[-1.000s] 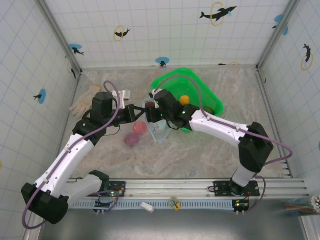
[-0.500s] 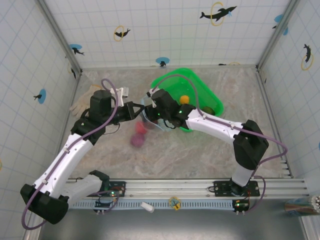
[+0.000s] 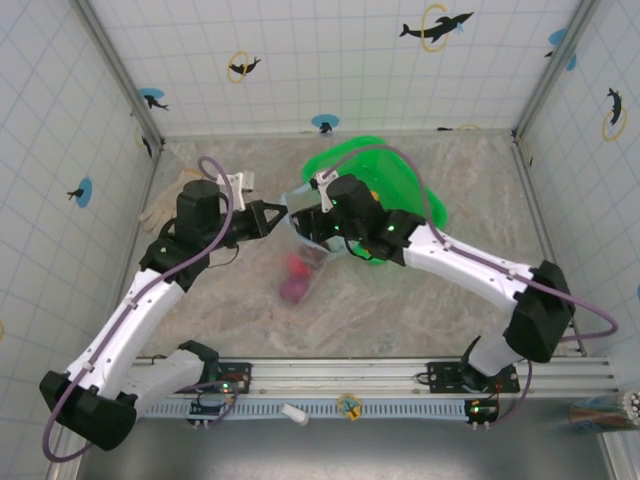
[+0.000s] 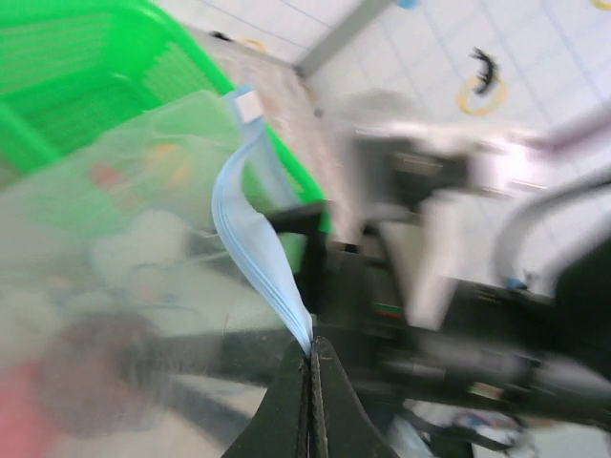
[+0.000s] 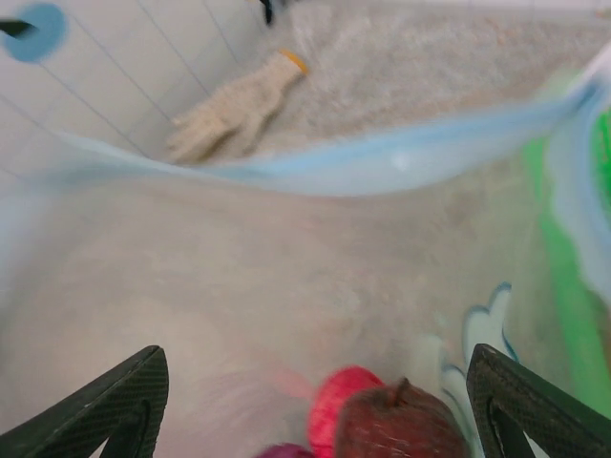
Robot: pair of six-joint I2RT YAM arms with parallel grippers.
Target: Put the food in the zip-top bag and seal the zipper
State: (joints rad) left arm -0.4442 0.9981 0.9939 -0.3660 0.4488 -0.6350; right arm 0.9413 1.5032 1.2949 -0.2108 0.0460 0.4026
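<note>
Left fingers [image 4: 286, 405] pinch the zipper [image 4: 250, 229] end, right fingers [image 5: 115, 405] spread at the zip-top bag [image 3: 312, 240] mouth: pull taut, level, so no food [image 5: 377, 420] spills.

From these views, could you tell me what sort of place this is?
Probably a lab robot test cell, not a kitchen: white grid-panel walls with dolphin stickers box in a marbled tabletop, with the left arm and right arm bolted to a metal rail.

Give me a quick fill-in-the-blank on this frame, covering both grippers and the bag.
The left gripper is ____ on the zipper.
The right gripper, seen in its wrist view, is wide ____.
The mesh basket is coloured ____.
Missing words: shut; open; green.
</note>
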